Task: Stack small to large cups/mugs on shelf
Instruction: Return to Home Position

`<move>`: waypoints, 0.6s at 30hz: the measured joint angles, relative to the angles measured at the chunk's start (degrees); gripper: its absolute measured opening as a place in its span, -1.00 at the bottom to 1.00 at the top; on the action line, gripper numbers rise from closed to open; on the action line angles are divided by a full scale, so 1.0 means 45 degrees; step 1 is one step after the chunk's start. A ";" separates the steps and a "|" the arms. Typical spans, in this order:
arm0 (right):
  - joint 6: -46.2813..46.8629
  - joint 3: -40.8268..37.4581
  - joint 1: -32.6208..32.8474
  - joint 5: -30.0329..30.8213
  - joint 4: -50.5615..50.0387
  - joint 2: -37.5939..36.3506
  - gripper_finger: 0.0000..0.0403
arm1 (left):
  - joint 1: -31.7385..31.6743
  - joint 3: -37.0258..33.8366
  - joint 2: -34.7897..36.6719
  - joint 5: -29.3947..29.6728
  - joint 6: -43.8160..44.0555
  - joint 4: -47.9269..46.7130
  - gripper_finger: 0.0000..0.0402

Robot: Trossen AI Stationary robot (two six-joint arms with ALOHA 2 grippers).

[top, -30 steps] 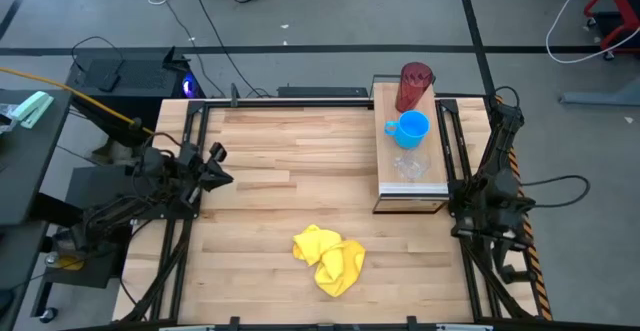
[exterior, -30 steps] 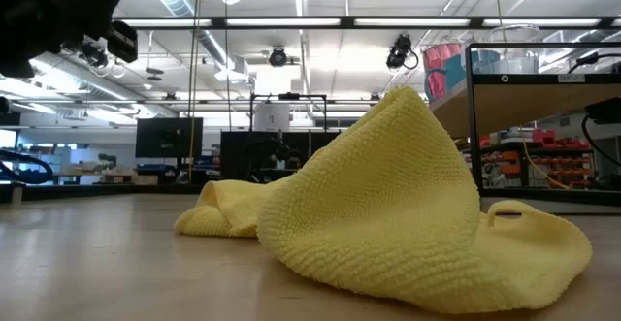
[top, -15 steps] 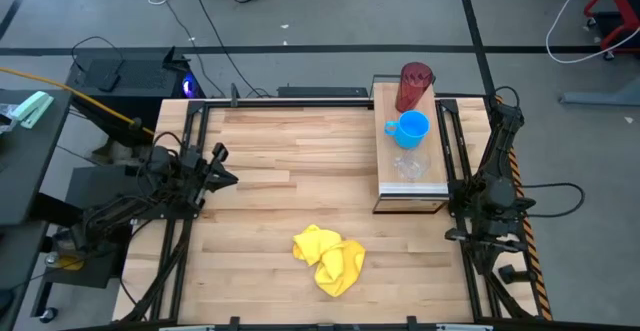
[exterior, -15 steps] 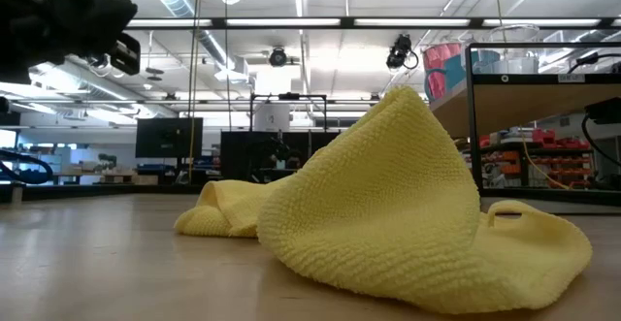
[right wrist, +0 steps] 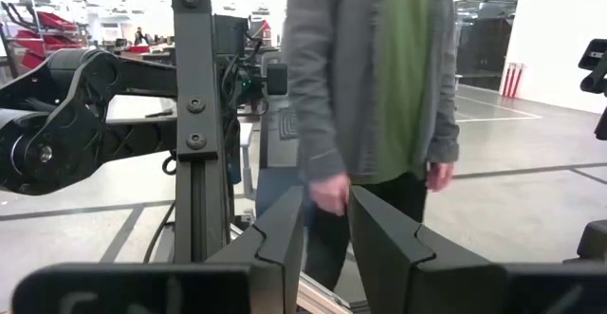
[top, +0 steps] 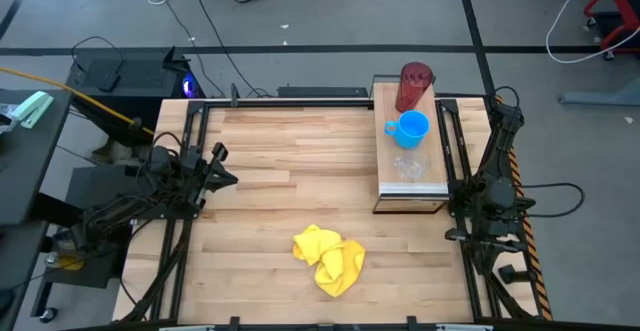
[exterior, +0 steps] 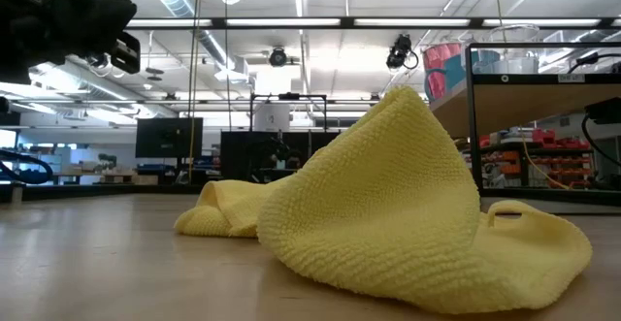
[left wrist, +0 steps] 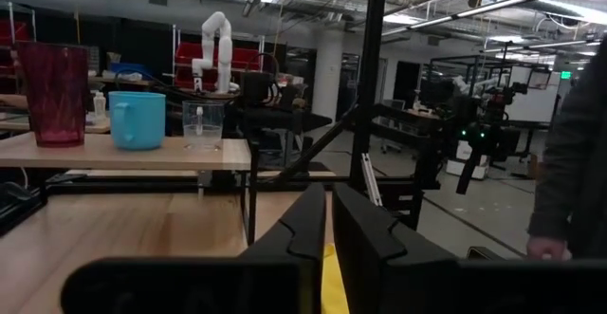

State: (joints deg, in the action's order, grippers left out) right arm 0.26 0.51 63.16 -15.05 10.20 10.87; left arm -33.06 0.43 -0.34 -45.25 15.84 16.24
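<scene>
Looking straight down, the long light-wood raised shelf [top: 428, 189] stands along the right side of the wide wooden tabletop [top: 290, 141]. On it three vessels stand upright in a row. The tall dark red translucent tumbler [top: 414, 86] is at the far end, the bright blue handled mug [top: 412, 127] is in the middle, and the small clear cup [top: 408, 167] is nearest the front. A crumpled yellow cloth [top: 330, 256] lies on the table near its front edge, well apart from the shelf. The left gripper [top: 222, 171] hangs over the table's left edge. The right arm [top: 487, 206] is folded at the right edge, just beside the shelf.

From table height, the cloth fills the foreground. The left arm [exterior: 58, 25] shows dark at the upper left, and the shelf's pale board rises at the right.

In the left wrist view, the left gripper's fingers [left wrist: 308, 224] are almost together, with only a sliver between them, and hold nothing. Beyond them the tumbler, mug and cup stand side by side on the shelf with small gaps between them. A person's dark sleeve [left wrist: 579, 134] shows at the edge.

In the right wrist view, the right gripper [right wrist: 325, 198] holds nothing, its fingers a narrow gap apart. A person in a grey jacket [right wrist: 327, 67] stands past a metal post [right wrist: 197, 115].
</scene>
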 joint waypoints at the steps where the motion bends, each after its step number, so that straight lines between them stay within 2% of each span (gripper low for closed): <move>1: 0.0001 0.0000 0.0000 0.0000 0.0003 0.0000 -0.53 | 0.0000 0.0000 0.0000 0.0000 0.0003 -0.0003 -0.84; 10: 0.0000 0.0000 -0.0002 0.0000 0.0000 0.0000 -0.53 | 0.0000 -0.0002 0.0000 -0.0005 0.0005 -0.0002 -0.80; 18: 0.0002 0.0000 0.0000 0.0000 0.0000 0.0000 -0.53 | 0.0000 -0.0005 0.0000 -0.0005 0.0005 -0.0003 -0.84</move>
State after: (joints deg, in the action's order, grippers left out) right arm 0.27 0.51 63.16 -15.05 10.20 10.87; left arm -33.06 0.40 -0.34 -45.28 15.86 16.23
